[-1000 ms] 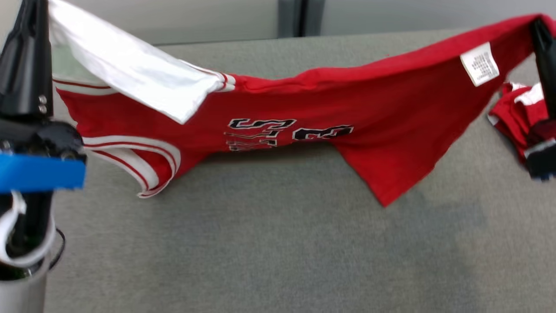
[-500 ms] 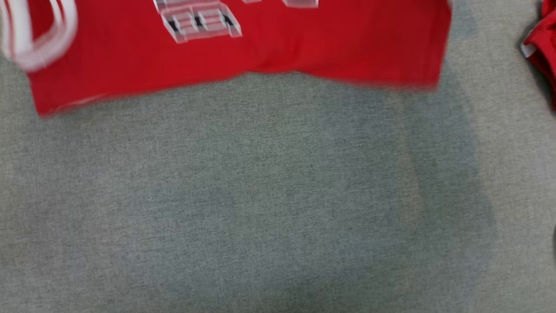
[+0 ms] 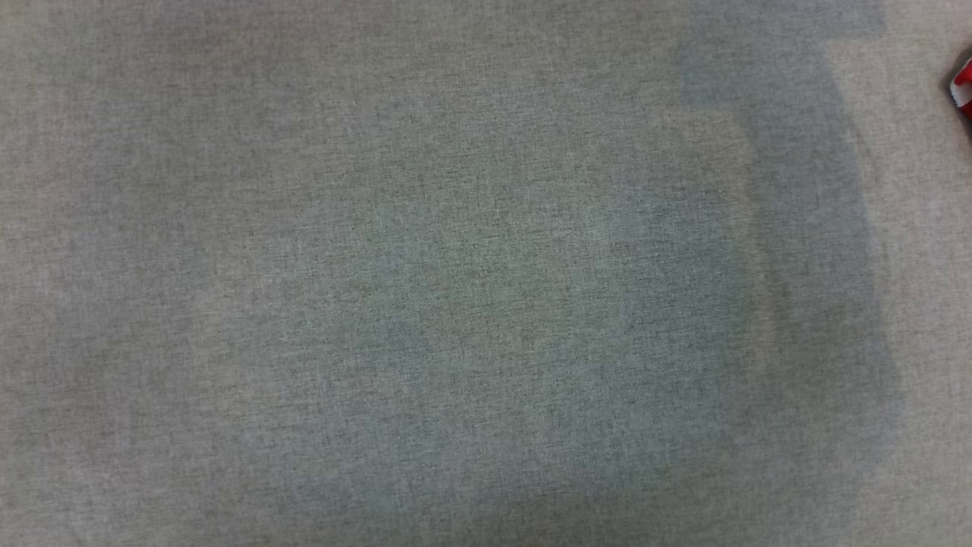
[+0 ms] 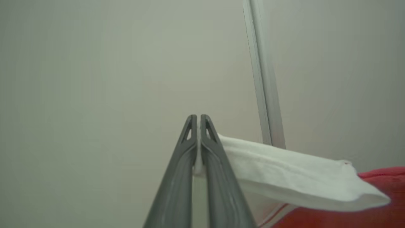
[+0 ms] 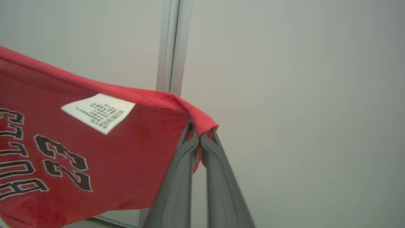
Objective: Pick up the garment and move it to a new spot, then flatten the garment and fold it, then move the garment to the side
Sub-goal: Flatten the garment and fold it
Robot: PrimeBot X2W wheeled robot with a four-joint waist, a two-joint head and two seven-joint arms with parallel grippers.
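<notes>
Between fingertips | garment (image 5: 142, 152) pinched | left end effector (image 4: 198, 117), right end effector (image 5: 200, 132)

black "23" on the red garment (image 5: 139, 148)

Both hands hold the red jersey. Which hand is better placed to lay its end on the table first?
Probably the right hand: shut on the red hem, it is lower over the table. The left hand, shut on the white part of the jersey, is higher up.
</notes>
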